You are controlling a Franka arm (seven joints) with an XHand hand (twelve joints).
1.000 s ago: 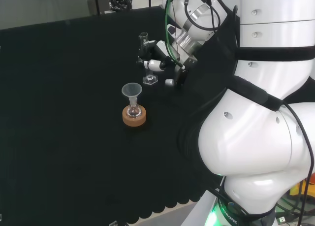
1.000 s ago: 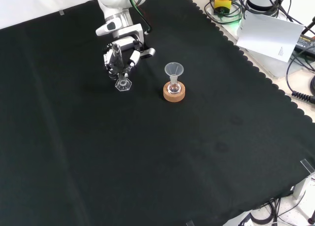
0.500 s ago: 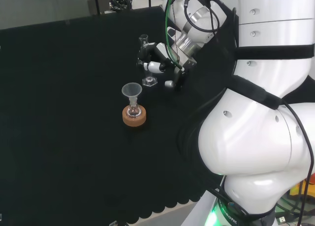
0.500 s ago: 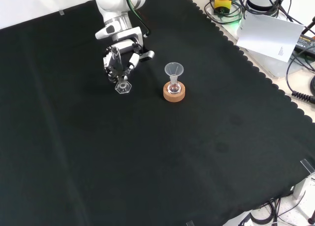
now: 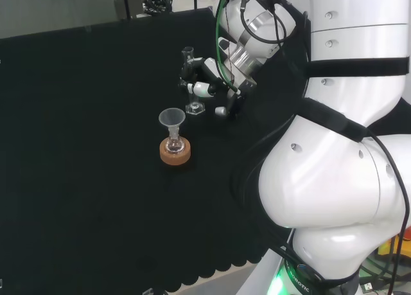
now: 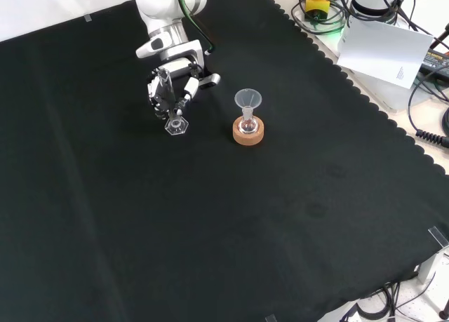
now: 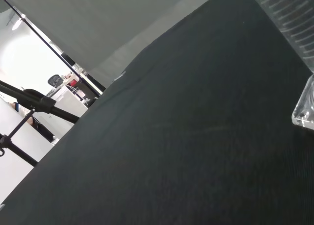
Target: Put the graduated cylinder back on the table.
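1. Clear glass marks the graduated cylinder (image 6: pixel 170 104), which is held upright above the black cloth (image 6: pixel 210 224) of the worktop, its hexagonal foot clear of the cloth.
2. In the front view the hand (image 6: pixel 174 83) reaches in from the top, its fingers curled round the cylinder's tube above the foot, clamped on it.
3. In the head view the hand (image 5: pixel 209 83) sits at the end of the white arm (image 5: pixel 334 147), with the cylinder (image 5: pixel 190 76) at its left side and the foot just below the fingers.
4. Near the cylinder, to its right in the front view, a small flask with a clear funnel (image 6: pixel 247 97) in its neck stands on a cork ring (image 6: pixel 248 132); they are apart from the cylinder.
5. In the wrist view the ribbed tube and the corner of the foot of the cylinder (image 7: pixel 294 34) show close, the foot still above the cloth (image 7: pixel 171 151).
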